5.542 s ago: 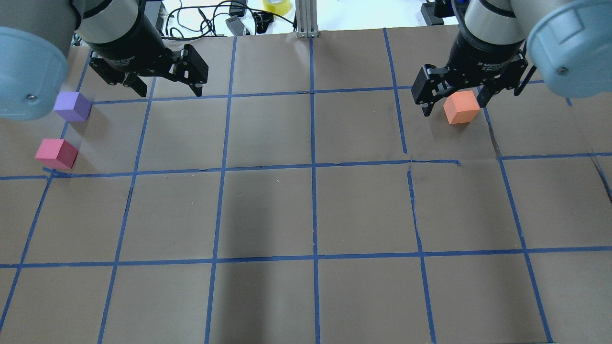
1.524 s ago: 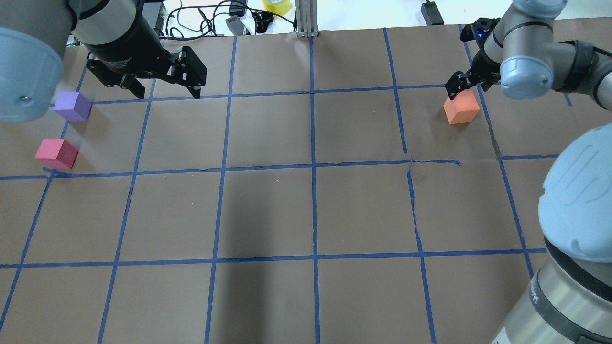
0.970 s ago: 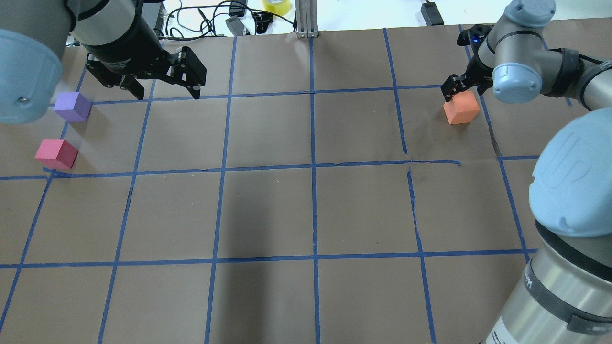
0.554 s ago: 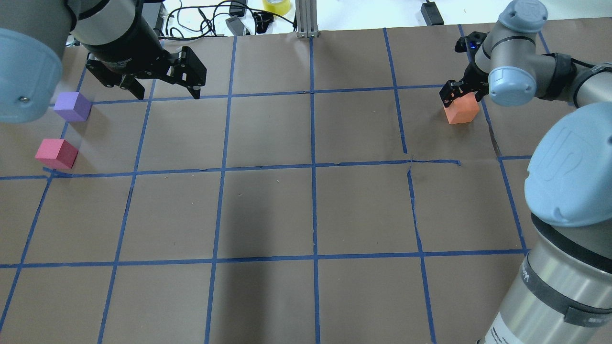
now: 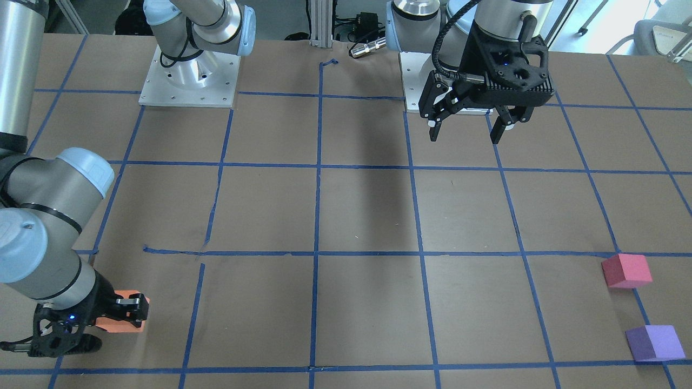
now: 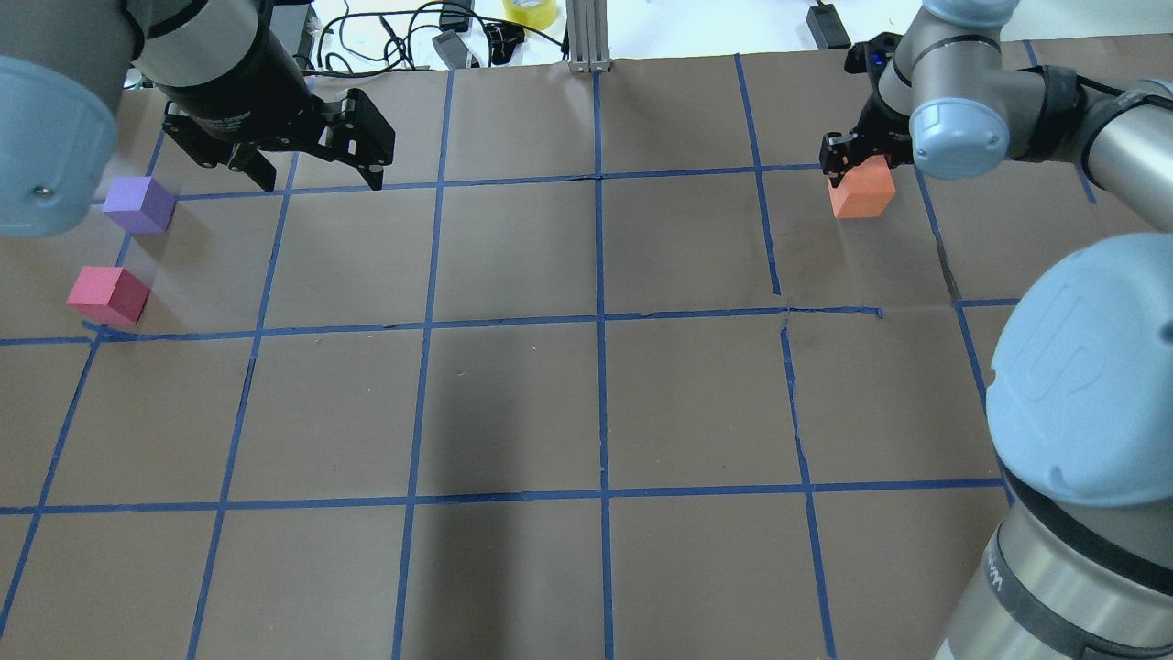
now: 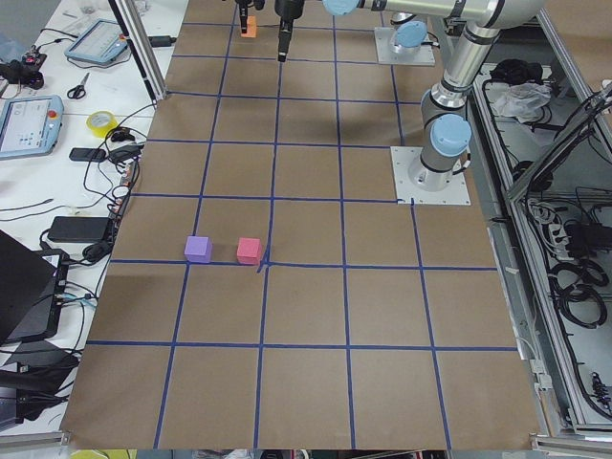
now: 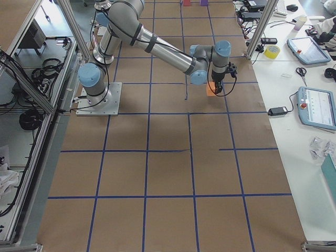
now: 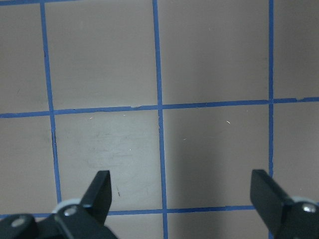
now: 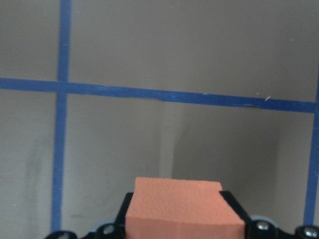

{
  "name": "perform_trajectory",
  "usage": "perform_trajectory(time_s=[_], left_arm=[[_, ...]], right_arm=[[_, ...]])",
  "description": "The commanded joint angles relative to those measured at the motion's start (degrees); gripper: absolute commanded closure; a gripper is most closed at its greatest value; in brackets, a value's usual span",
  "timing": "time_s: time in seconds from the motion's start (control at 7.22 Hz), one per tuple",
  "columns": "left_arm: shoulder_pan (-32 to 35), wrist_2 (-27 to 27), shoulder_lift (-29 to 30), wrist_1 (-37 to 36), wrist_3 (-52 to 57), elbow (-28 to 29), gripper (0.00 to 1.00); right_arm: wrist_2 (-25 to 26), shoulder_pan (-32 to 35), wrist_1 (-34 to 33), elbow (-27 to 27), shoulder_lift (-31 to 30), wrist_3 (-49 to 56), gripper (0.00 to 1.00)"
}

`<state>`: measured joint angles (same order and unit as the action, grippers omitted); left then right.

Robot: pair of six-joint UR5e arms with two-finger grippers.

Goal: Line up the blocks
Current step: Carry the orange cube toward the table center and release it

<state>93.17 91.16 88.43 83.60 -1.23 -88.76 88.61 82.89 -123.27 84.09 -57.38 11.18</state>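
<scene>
Right arm: stretched out over the table (image 6: 513, 412) from its base, forearm low, wrist turned down. Right gripper (image 6: 860, 165) is pointed downward and closed on the orange block (image 10: 182, 211), one finger against each of two opposite side faces. The block's top face is level in the wrist view. The block is held just above the brown paper.

Left arm: held upright, well apart from the orange block, toward the robot's left. Left gripper (image 5: 464, 135) hangs above the paper, pointed down. Its fingers (image 9: 99, 191) are spread wide, with nothing between them and nothing touched. Only paper and blue tape lines (image 9: 159, 107) are seen below it.

Purple block (image 6: 137, 203): on the paper, far from the orange block, at the robot's left side, roughly level with the orange block along the table's far half.

Red block (image 6: 108, 295): on the paper, equally far from the orange block, set nearer the robot, close to the purple block without touching it.
</scene>
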Motion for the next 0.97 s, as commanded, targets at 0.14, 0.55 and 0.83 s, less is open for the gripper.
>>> perform_trajectory(time_s=[0.14, 0.55, 0.83], left_arm=[[0.0, 0.1, -0.1, 0.4, 0.0, 0.1, 0.00], [-0.1, 0.2, -0.2, 0.5, 0.0, 0.1, 0.00], [-0.1, 0.2, -0.2, 0.8, 0.0, 0.1, 0.00]], right_arm=[[-0.6, 15.5, 4.6, -6.3, 0.2, -20.9, 1.00], [-0.8, 24.3, 3.6, -10.6, 6.2, -27.6, 1.00], [-0.8, 27.3, -0.2, -11.7, 9.3, -31.1, 1.00]])
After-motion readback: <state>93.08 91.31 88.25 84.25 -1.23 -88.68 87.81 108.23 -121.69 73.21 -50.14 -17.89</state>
